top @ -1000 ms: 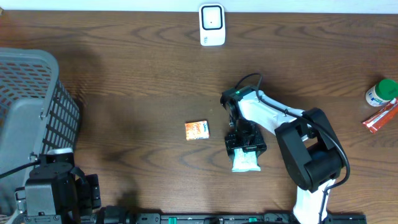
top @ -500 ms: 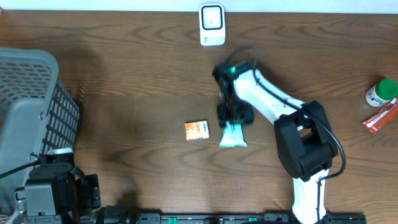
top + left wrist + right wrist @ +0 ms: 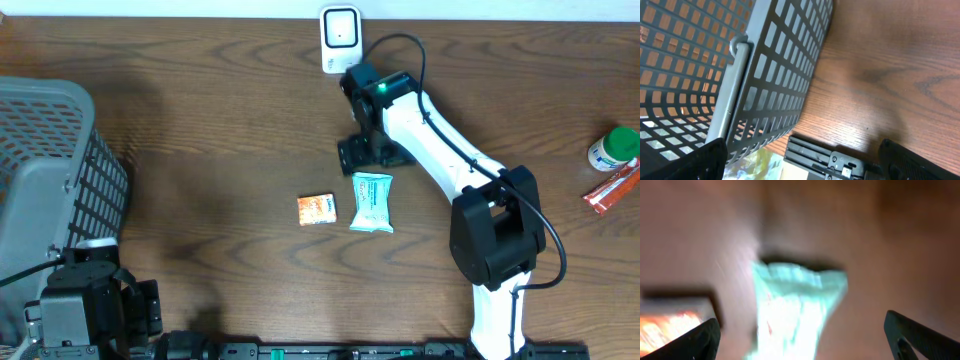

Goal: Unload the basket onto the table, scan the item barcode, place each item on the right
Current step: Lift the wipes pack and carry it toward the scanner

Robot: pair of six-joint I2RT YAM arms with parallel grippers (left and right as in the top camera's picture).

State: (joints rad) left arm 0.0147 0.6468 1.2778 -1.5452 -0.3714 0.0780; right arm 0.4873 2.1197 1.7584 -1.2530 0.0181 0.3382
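Right end effector (image 3: 363, 153) released, jaws wide and empty, near the scanner (image 3: 340, 40). Teal packet (image 3: 372, 202) lies flat on the worktop (image 3: 200, 150), farther from the scanner. Likely fault: barcode faces away, so no read.

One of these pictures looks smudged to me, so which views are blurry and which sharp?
Right wrist view: heavily smeared, the teal packet and orange packet mere colour streaks. Overhead view: sharp, grain of the table clear. Left wrist view: sharp on the gray basket mesh.
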